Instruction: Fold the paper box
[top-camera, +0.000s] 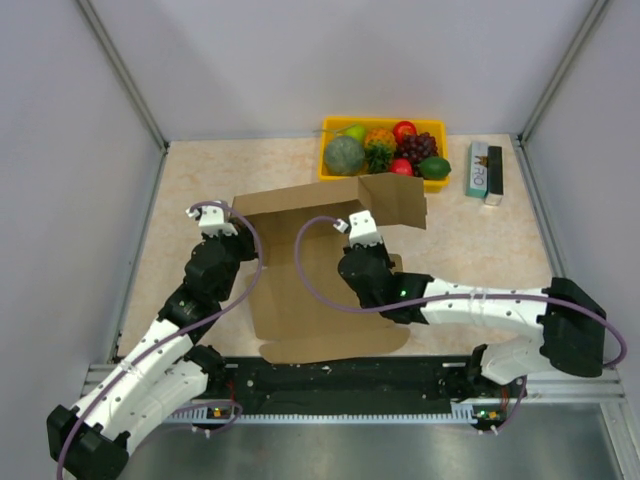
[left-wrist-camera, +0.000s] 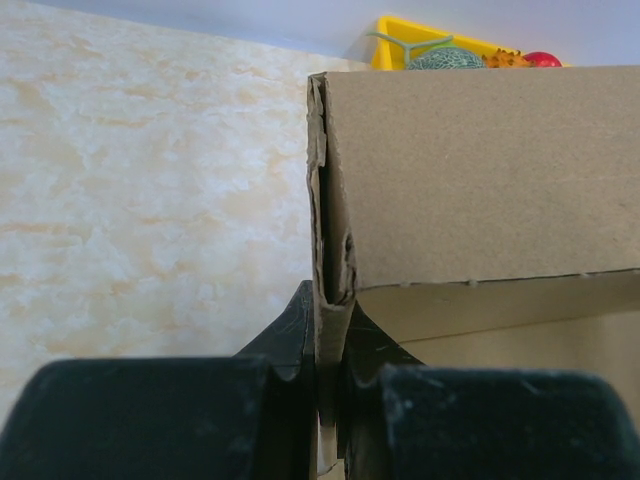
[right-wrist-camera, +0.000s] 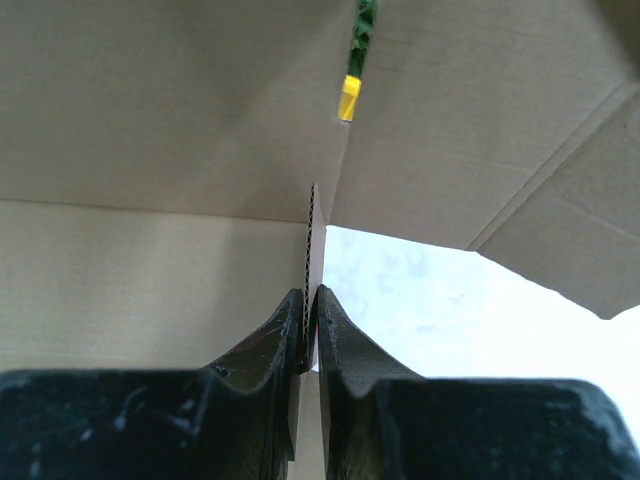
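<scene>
Brown corrugated cardboard made up the paper box (top-camera: 310, 300), a die-cut sheet lying in the middle of the worktop (top-camera: 200, 180) between your two arms. Its base panel lay flat, while the far panel stood raised, with a side flap angled off at the far right corner. Your left end effector (left-wrist-camera: 330, 320) was clamped on the upright left edge of that raised panel, where the board looked doubled and a little crushed. Your right end effector (right-wrist-camera: 311, 305) was pinched shut on a thin standing edge of cardboard, its fluting seen end-on. Just beyond the far panel sat the yellow tray (top-camera: 330, 150) of fruit, with a printed carton (top-camera: 484, 168) to its right.
</scene>
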